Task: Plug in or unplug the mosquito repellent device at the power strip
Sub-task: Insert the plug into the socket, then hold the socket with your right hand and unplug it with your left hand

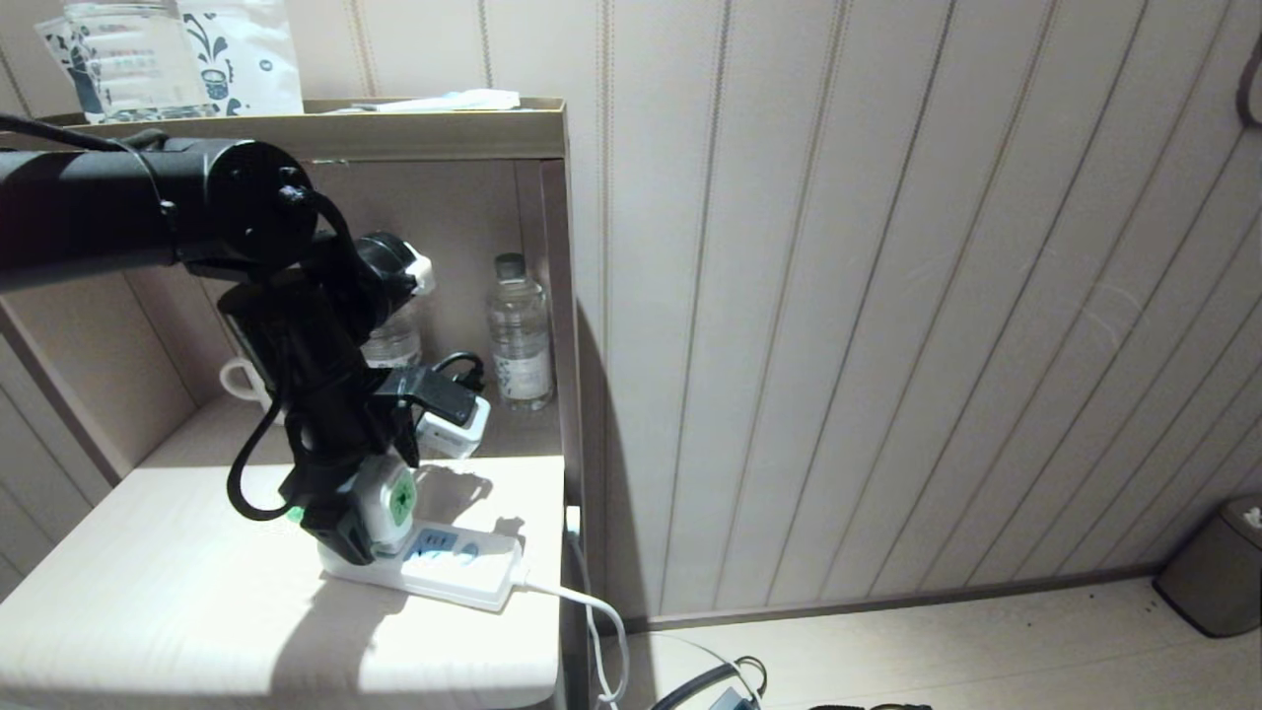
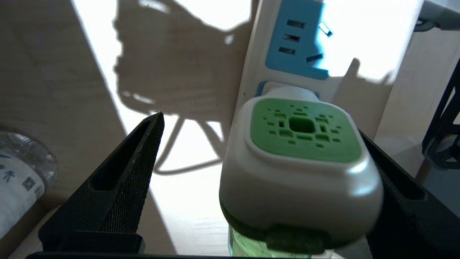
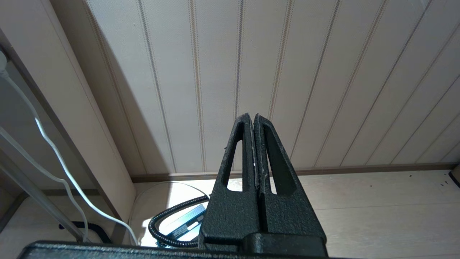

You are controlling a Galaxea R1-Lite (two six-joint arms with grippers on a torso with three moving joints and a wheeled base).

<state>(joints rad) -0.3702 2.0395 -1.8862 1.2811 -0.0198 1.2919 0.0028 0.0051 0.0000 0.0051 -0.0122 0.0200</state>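
Observation:
The mosquito repellent device [image 1: 394,498] stands on the power strip [image 1: 463,567] at the strip's left end, on the white table. In the left wrist view its white head with the green centre [image 2: 303,131] sits against a socket of the power strip [image 2: 298,46], the green bottle below it. My left gripper [image 2: 258,124] is open around the device. One finger [image 2: 395,187] lies along its side, and the other finger [image 2: 136,169] stands well apart from it. My right gripper [image 3: 253,117] is shut on nothing, parked low and facing the wall, out of the head view.
A water bottle [image 1: 520,335] and a white mug stand at the back of the table under the shelf. The strip's white cable [image 1: 592,611] drops off the table's right edge. A bin [image 1: 1218,577] stands on the floor.

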